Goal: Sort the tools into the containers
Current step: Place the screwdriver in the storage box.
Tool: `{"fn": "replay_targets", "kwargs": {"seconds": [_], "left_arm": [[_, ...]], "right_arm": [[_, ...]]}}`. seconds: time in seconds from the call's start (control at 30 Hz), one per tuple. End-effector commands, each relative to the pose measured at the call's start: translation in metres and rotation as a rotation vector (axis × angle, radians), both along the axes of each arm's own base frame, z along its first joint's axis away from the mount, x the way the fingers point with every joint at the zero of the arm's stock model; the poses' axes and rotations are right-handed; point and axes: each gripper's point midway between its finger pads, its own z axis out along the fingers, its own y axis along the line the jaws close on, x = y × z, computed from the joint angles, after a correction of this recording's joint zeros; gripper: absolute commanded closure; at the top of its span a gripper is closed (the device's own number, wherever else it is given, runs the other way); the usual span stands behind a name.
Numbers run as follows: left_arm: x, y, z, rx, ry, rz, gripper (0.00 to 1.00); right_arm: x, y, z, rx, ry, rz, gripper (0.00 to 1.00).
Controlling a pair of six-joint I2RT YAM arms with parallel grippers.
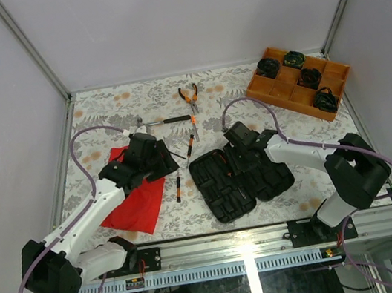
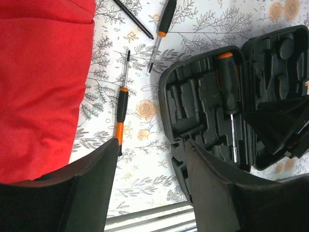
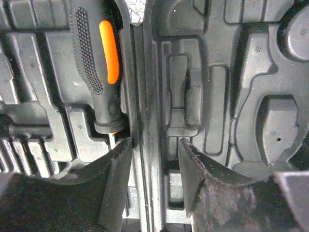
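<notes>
The black tool case [image 1: 237, 177] lies open in the middle of the table. One orange-and-black screwdriver [image 2: 228, 82] sits in a moulded slot of its left half; its handle also shows in the right wrist view [image 3: 99, 63]. My right gripper [image 3: 154, 159] is open, low over the case, its jaws either side of the hinge ridge [image 3: 145, 72]. My left gripper [image 2: 152, 154] is open and empty over the table between the case [image 2: 193, 111] and a loose screwdriver [image 2: 120, 113]. The pliers [image 1: 189, 99], the hammer [image 1: 165, 121] and two more screwdrivers [image 1: 193, 126] [image 1: 190, 145] lie further back.
A red cloth [image 1: 136, 194] lies left of the case, under my left arm. An orange compartment tray [image 1: 298, 83] of black round items stands at the back right. A thin black tool [image 2: 133, 19] lies beside the cloth. The metal rail [image 1: 250, 243] runs along the near edge.
</notes>
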Motion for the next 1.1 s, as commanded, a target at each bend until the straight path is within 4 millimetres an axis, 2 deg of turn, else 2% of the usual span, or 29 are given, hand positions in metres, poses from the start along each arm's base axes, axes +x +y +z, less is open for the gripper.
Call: {"fn": "replay_targets", "kwargs": {"seconds": [0.0,0.17,0.37,0.47,0.57,0.8,0.93,1.07], "left_arm": [[0.012,0.003,0.007,0.019,-0.024,0.009,0.44],[0.030,-0.003,0.013,0.030,-0.029,0.006,0.44],[0.053,-0.012,0.013,0.039,-0.038,0.012,0.45],[0.067,-0.015,0.011,0.055,-0.039,0.023,0.44],[0.084,-0.022,0.011,0.058,-0.050,0.028,0.44],[0.134,-0.041,0.009,0.093,-0.074,0.041,0.44],[0.149,-0.040,-0.002,0.132,-0.051,0.065,0.44],[0.145,-0.023,-0.018,0.159,-0.005,0.142,0.47]], "right_arm": [[0.020,-0.013,0.006,-0.024,-0.052,-0.113,0.54],[0.017,-0.034,-0.003,-0.020,-0.029,-0.252,0.63],[0.018,-0.037,0.002,-0.006,-0.042,-0.253,0.62],[0.022,-0.035,0.016,0.018,-0.080,-0.227,0.56],[0.028,-0.033,0.040,0.067,-0.166,-0.200,0.48],[0.034,-0.045,0.096,0.123,-0.377,-0.167,0.42],[0.030,-0.054,0.105,0.126,-0.428,-0.171,0.41],[0.025,-0.057,0.105,0.153,-0.448,-0.185,0.41]]}}
